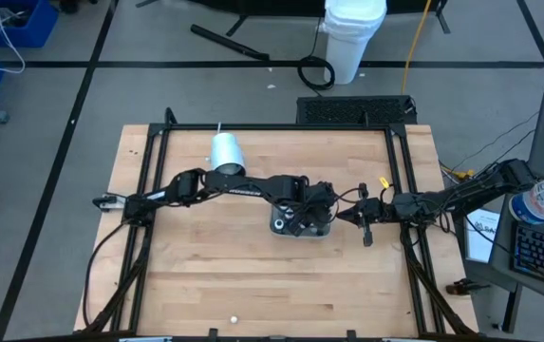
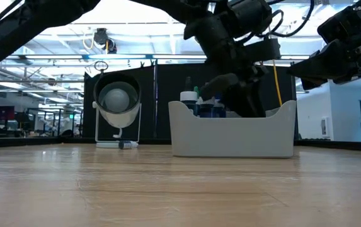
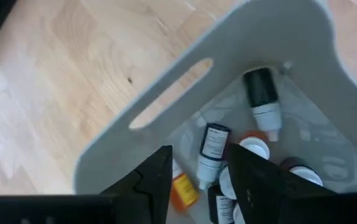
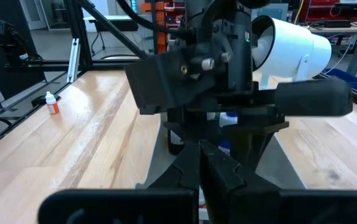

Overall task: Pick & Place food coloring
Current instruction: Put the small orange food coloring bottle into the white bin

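Observation:
The grey tray (image 3: 166, 106) stands mid-table (image 1: 278, 226) and holds several food coloring bottles. They have dark bodies with white caps (image 3: 262, 93), and one is orange (image 3: 181, 190). Most of them lie on the tray floor. My left gripper (image 3: 200, 155) hangs open over the tray's inside (image 1: 308, 217), slanting down. A dark bottle with a white cap (image 3: 210, 157) lies on the tray floor below the gap between its fingers, clear of both. My right gripper (image 4: 200, 155) waits shut, level, just right of the tray (image 1: 366, 226).
A big white cylinder (image 1: 226, 152) lies at the far left of the tray, with a small bottle (image 2: 126, 144) on the table under it. An orange bottle (image 4: 52, 102) stands by the near edge of the table. Black frame rails (image 1: 148, 190) run along the table's sides.

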Robot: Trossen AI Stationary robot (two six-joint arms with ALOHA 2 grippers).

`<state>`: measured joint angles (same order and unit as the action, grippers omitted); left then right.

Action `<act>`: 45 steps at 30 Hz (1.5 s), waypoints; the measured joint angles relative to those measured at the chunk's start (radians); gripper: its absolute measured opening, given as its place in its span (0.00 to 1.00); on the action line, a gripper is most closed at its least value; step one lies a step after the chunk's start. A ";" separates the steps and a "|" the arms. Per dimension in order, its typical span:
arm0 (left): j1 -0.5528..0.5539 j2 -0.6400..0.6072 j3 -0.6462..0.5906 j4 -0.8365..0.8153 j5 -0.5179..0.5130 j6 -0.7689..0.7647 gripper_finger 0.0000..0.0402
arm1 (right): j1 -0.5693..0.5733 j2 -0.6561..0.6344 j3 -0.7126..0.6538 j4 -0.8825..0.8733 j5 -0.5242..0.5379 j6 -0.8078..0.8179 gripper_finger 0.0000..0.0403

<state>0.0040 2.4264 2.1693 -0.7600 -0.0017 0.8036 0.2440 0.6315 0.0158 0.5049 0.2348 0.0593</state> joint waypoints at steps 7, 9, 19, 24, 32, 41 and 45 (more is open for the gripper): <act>-0.038 -0.011 0.190 -0.129 -0.069 0.007 0.38 | 0.000 0.000 0.000 0.000 -0.001 0.000 0.00; -0.068 -0.094 0.146 -0.132 -0.119 0.027 0.38 | 0.000 0.000 0.000 0.000 -0.001 0.000 0.00; -0.196 -0.585 0.131 -0.620 -0.165 -0.313 0.06 | 0.000 -0.001 0.000 0.006 -0.002 0.000 0.00; -0.268 -0.827 0.046 -0.715 -0.187 -0.598 0.02 | 0.000 -0.001 0.000 0.026 0.000 -0.006 0.00; -0.408 -1.277 -0.615 -0.272 -0.194 -0.664 0.01 | 0.000 0.001 0.000 0.068 0.002 -0.018 0.00; -0.410 -1.576 -1.507 0.708 -0.094 -0.694 0.01 | 0.000 0.007 0.000 0.067 0.003 0.011 0.00; -0.409 -1.561 -1.764 1.032 -0.103 -0.747 0.01 | 0.000 0.007 0.000 0.067 0.003 0.029 0.00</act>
<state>-0.4049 0.8655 0.4052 0.2721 -0.1050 0.0567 0.2440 0.6384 0.0158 0.5720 0.2382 0.0884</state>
